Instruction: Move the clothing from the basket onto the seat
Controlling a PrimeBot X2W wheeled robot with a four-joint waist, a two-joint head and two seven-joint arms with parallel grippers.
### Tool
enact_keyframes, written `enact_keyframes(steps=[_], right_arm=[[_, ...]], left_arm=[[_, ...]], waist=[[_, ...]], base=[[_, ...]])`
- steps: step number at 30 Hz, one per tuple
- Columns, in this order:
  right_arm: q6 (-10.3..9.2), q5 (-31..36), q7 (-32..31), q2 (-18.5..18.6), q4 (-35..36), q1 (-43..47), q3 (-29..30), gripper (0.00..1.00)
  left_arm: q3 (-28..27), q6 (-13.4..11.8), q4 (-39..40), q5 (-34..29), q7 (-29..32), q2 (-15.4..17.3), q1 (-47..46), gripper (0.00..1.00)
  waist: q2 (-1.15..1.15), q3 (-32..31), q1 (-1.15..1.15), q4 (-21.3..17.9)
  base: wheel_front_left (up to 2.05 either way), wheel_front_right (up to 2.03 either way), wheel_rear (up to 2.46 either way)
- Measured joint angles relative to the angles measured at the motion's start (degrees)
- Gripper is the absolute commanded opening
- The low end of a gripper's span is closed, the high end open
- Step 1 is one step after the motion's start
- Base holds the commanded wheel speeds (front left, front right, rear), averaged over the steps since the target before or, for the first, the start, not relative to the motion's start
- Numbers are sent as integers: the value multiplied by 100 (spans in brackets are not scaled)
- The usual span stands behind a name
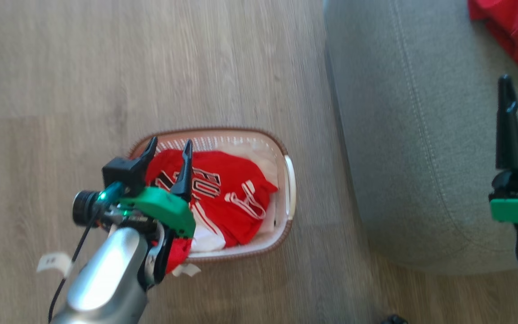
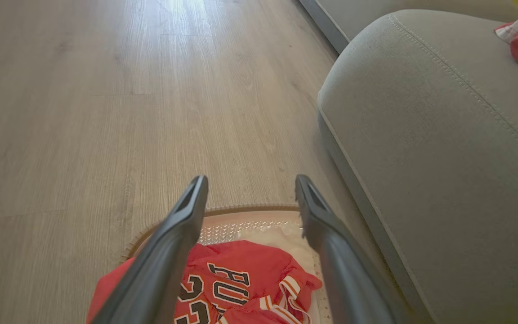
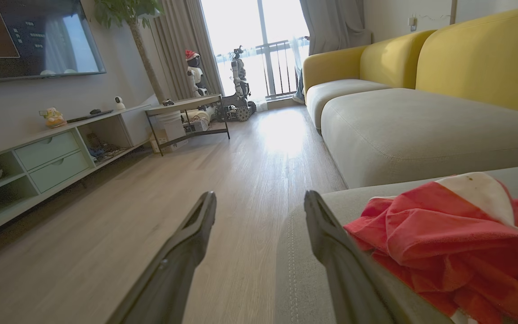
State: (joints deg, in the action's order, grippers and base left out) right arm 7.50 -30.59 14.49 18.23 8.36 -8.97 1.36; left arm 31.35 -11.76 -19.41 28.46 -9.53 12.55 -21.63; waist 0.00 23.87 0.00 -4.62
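The left gripper (image 1: pixel 171 142) hovers over the left end of the basket (image 1: pixel 241 130), its two tapered dark fingers spread wide and empty above the crumpled thin red jersey (image 1: pixel 227 198) that lies inside the perforated cream walls. Right of the basket, the rounded grey fabric seat (image 1: pixel 421 135) with its double stitching carries another rumpled red garment (image 1: pixel 511 22). The right gripper (image 3: pixel 259 195) stands open just beside it, holding nothing.
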Motion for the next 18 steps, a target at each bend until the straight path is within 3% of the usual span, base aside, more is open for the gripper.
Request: enact_keyframes(steps=[12, 18], right_arm=[[0, -70, 15, 38, 363, -646, -143, 100], [0, -234, 15, 14, 624, -869, -147, 100]], left_arm=[[127, 676, -2388, 234, 73, -525, -1168, 100], [118, 983, -3459, 491, 383, -755, -1635, 100]], waist=[[0, 950, 1, -236], [0, 1351, 1, -371]], base=[[0, 0, 0], [0, 0, 0]])
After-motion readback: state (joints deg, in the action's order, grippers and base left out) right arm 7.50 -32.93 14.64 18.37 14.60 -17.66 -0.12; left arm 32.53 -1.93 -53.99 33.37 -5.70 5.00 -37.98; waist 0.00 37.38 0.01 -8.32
